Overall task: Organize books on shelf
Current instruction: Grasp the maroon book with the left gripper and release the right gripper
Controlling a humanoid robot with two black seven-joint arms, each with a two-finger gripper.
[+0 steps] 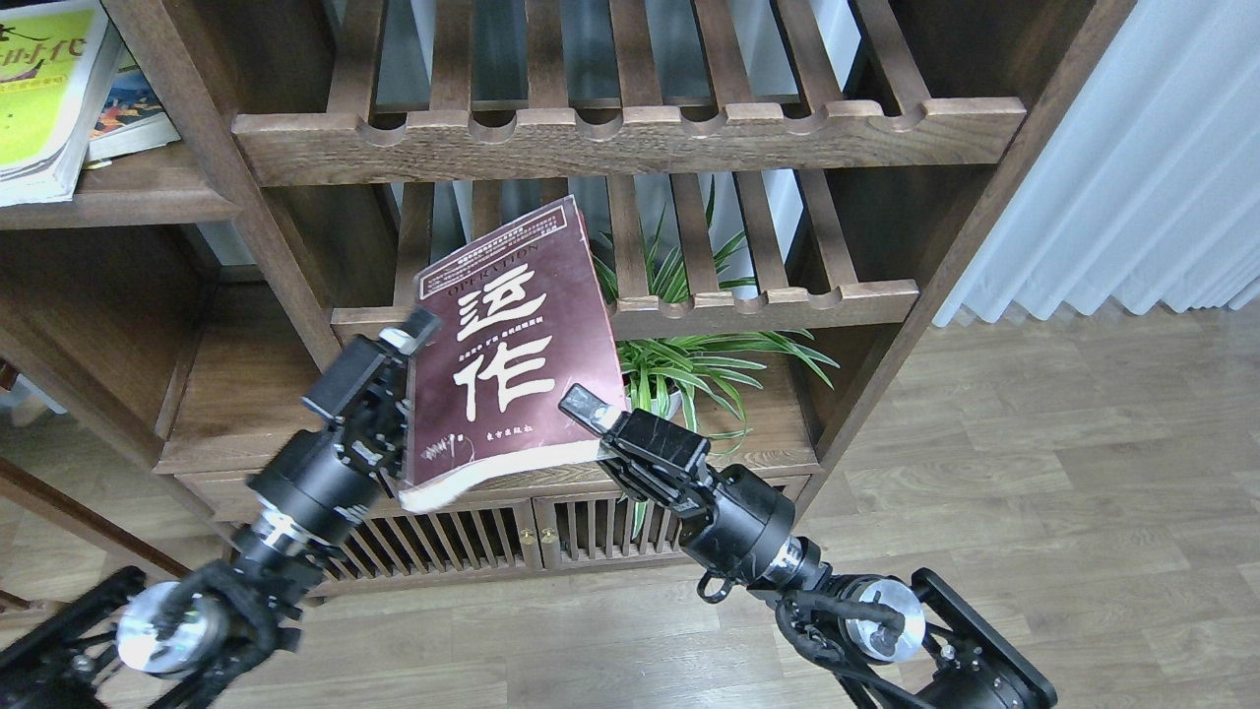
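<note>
The thick maroon book [512, 335] with big white characters hangs tilted in front of the bookcase. My right gripper [591, 414] is shut on its lower right corner. My left gripper [409, 345] is at the book's left edge, with one finger [421, 325] showing over the cover; the other is hidden and the view is blurred. The yellow-green book [39, 98] lies on the flat shelf board [128, 197] at the upper left. The small colourful book [133, 108] lies partly under it.
Two slatted racks with notched front rails [630, 138] [768, 300] stand behind the maroon book. A green potted plant [699, 359] sits on the board below them. A low cabinet with slatted doors [492, 542] is underneath. A white curtain [1132, 148] hangs at right.
</note>
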